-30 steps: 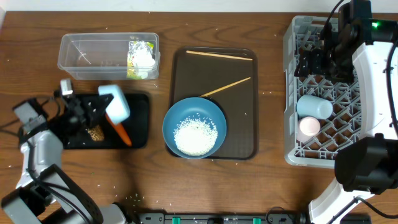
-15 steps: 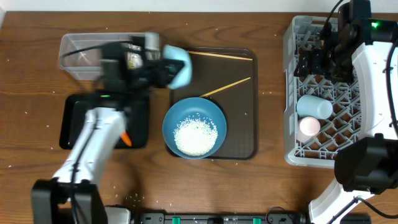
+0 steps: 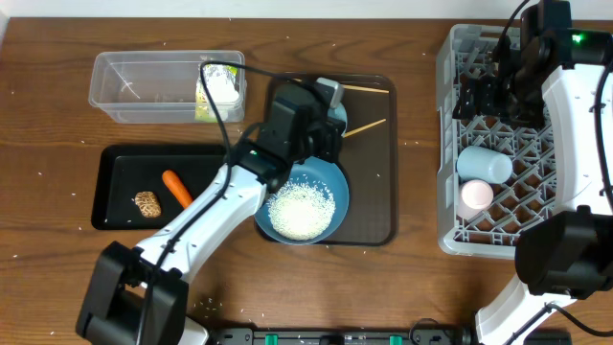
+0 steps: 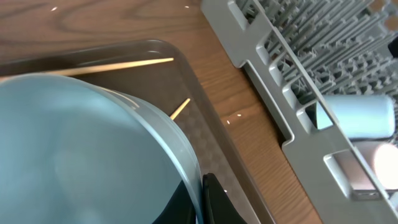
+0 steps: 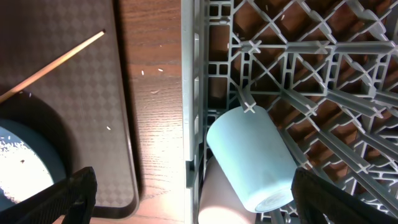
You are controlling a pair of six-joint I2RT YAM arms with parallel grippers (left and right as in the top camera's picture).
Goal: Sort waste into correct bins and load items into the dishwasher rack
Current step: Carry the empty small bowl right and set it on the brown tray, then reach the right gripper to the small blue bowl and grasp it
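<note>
My left gripper (image 3: 324, 113) is shut on the rim of the small light blue bowl (image 4: 81, 155), held above the brown tray's (image 3: 374, 192) far part. The bowl fills the left of the left wrist view, its wall pinched between the jaws. Below it stands the large blue bowl (image 3: 299, 196) with white rice (image 3: 300, 209). Two chopsticks (image 3: 359, 129) lie on the tray. My right gripper (image 3: 488, 96) hangs open over the grey rack (image 3: 450, 144), above the light blue cup (image 5: 255, 155) and pinkish cup (image 5: 214, 199) lying inside.
The black tray (image 3: 115, 163) at the left holds a carrot (image 3: 176, 188) and a brown lump (image 3: 146, 203). Behind it the clear tub (image 3: 144, 86) holds a white tissue (image 3: 222, 86) and a yellow-green wrapper (image 3: 206, 101). Rice grains dot the wooden table.
My left arm has swung right with the small bowl, from above the black tray, past the clear tub, to above the brown tray. The right arm has not moved.
</note>
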